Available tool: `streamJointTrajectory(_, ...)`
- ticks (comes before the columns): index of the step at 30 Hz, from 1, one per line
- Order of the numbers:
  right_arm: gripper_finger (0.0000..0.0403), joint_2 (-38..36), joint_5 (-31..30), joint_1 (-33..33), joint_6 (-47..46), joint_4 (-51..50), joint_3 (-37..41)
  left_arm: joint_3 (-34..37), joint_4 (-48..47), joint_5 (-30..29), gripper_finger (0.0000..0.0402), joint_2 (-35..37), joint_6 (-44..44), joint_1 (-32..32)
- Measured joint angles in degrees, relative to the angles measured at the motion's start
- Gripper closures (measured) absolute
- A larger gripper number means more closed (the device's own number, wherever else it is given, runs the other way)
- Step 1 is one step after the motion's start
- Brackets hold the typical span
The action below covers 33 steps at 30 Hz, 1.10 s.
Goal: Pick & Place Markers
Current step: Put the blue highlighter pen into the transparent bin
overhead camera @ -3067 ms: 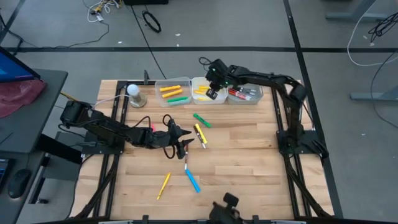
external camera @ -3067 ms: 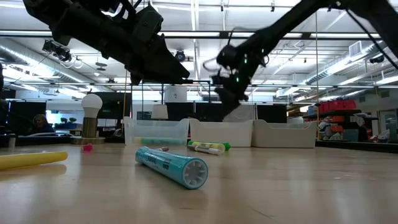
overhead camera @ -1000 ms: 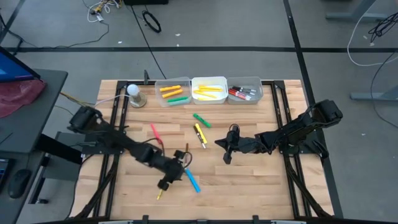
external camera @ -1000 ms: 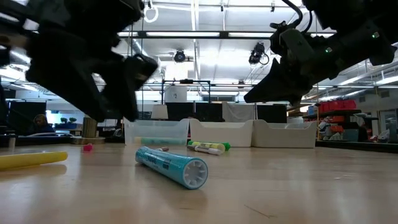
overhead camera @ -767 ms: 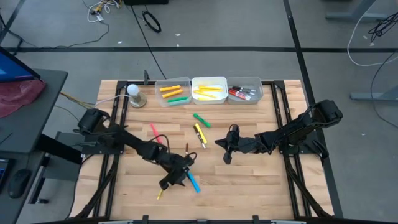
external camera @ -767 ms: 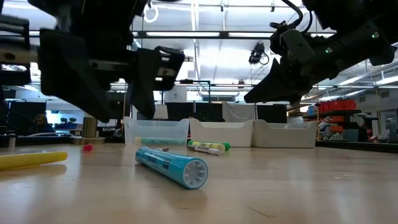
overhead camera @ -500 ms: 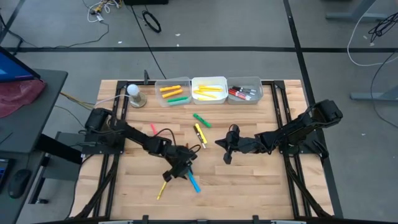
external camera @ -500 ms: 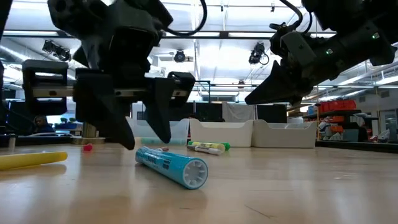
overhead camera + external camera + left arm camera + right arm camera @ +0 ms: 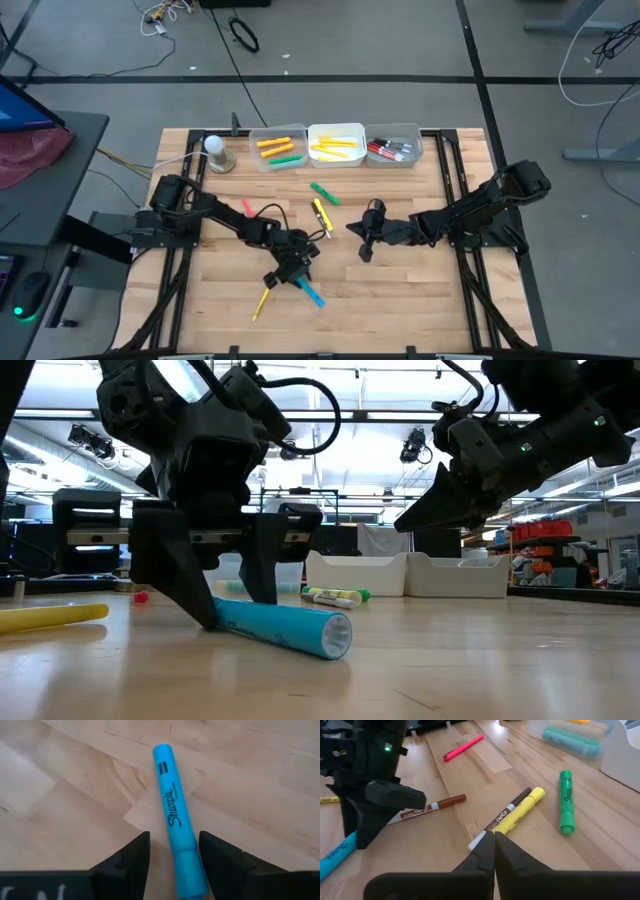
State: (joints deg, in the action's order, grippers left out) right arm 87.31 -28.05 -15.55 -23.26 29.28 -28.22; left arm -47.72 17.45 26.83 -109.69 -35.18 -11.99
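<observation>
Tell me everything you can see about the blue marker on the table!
The bright blue plastic marker pen is a thick tube with "Sharpie" printed in dark letters along its side and a cap section at one end. It lies flat on the pale wooden table, near the front. The left claw stands open around it, one dark finger on each side of its capped end. It is not lifted yet.

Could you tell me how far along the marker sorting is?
Done: the three bins already hold markers. In hand: the left pincer, open, straddles the blue Sharpie, not yet gripped. Left: yellow, green, pink and brown markers on the table. Right pincer waits, shut.
</observation>
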Motion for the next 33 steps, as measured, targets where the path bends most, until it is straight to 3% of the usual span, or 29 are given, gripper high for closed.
streamJointTrajectory(4, 0.0399, 0.00, -0.02, 0.00, 0.15, -0.19, 0.00, 0.02, -0.04, -0.04, 0.0248, 0.00, 0.26, -0.20)
streamJointTrajectory(11, 0.0399, 0.00, -0.01, 0.00, 0.15, -0.21, -0.01, 0.00, 0.14, 0.02, 0.0337, 0.09, 3.51, -1.12)
streamJointTrajectory(17, 0.0399, 0.00, -0.02, 0.00, 0.19, -0.34, 0.00, 0.02, 1.62, -0.21, 0.0337, 3.27, 6.46, -2.14)
streamJointTrajectory(22, 0.0399, 0.00, -0.02, 0.00, 0.19, -0.54, 0.01, 0.00, -0.10, -3.67, 0.0333, 10.78, 11.95, -1.51)
streamJointTrajectory(28, 0.0399, 0.00, -0.02, 0.00, -0.08, -0.54, 0.00, 0.00, -17.60, -19.03, 0.0336, 25.42, 11.82, 3.38)
streamJointTrajectory(33, 0.0399, 0.00, -0.20, 0.04, -0.18, -0.54, -0.01, -0.55, -32.39, -41.77, 0.0334, 36.80, 17.76, 11.10)
